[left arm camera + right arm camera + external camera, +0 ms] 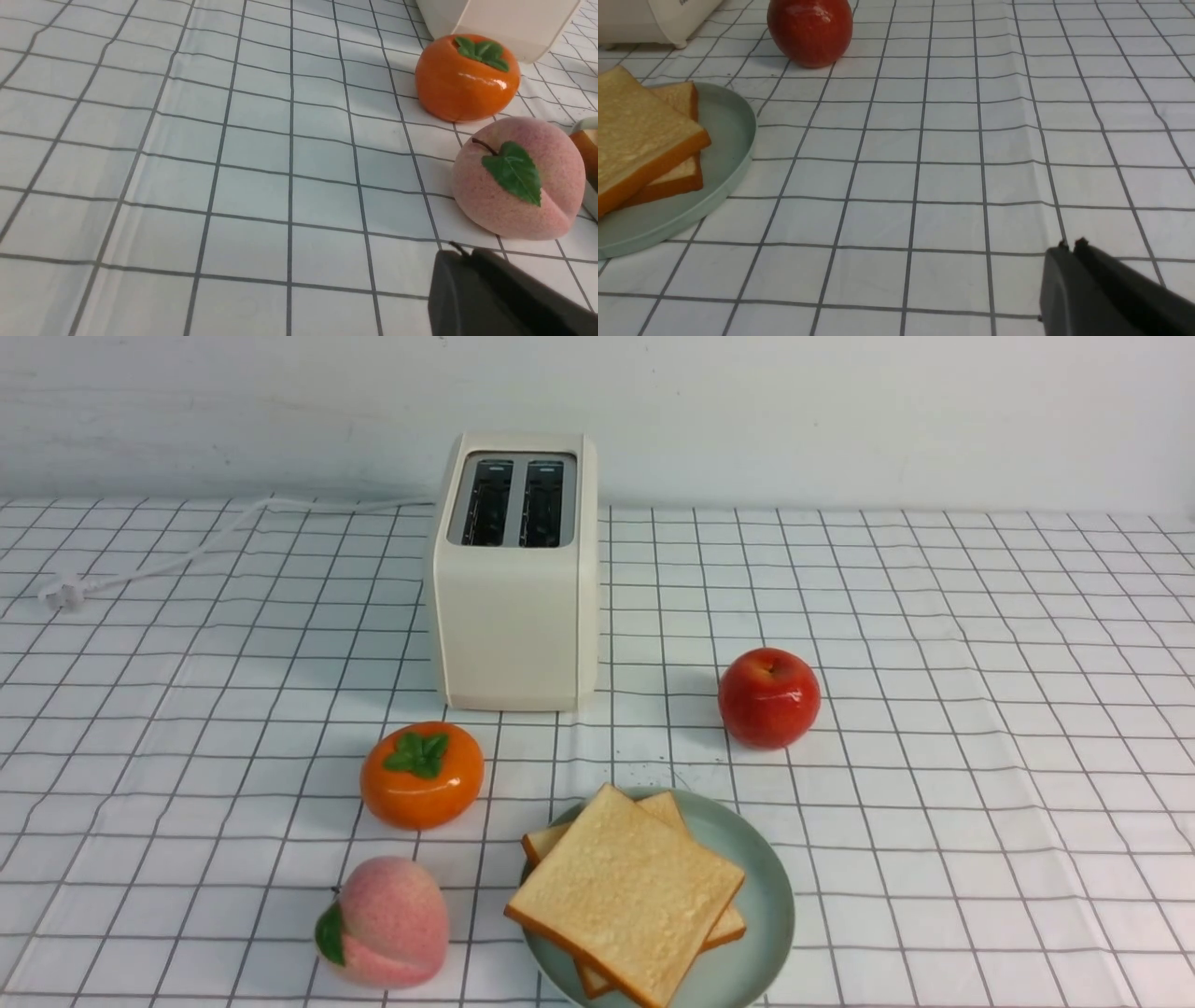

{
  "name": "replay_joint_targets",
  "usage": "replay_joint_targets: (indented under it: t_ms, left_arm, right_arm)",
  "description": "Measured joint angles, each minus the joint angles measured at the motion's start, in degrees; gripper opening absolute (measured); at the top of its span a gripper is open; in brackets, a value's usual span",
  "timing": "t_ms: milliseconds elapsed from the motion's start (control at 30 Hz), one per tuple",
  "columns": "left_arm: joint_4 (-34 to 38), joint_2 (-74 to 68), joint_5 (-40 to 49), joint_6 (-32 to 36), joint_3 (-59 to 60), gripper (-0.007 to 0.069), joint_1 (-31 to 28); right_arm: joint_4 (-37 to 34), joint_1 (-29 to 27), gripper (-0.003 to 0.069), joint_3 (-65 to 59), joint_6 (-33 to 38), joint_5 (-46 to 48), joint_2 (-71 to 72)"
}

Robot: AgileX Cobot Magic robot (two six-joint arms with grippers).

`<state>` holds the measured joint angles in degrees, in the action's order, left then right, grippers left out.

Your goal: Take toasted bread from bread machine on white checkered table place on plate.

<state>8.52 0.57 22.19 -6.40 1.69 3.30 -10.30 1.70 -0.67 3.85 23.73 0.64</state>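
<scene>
2 toast slices [624, 894] stacked on plate [767, 905], toaster [515, 574] slots empty, L gripper [460, 254] & R gripper [1070, 245] fingers closed, empty, above table [980, 709]

tabletop test setup: checkered table [934, 644], fake fruit

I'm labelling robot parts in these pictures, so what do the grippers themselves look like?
Little shows. In each wrist view only the tip of that arm's gripper is visible: the left gripper and right gripper are matte black or very dark grey, wedge-shaped with smooth, plain faces and small nubs at the tips. No cables or markings are visible, and the front view shows no arms.
</scene>
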Motion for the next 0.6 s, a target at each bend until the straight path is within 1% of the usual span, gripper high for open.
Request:
replay_joint_targets:
  t_ms: [600]
  left_arm:
    - [0.0, 0.0, 0.0, -0.2, 0.0, 0.0022, 0.0]
  right_arm:
    - [0.0, 0.0, 0.0022, -0.1, 0.0, 0.0, 0.0]
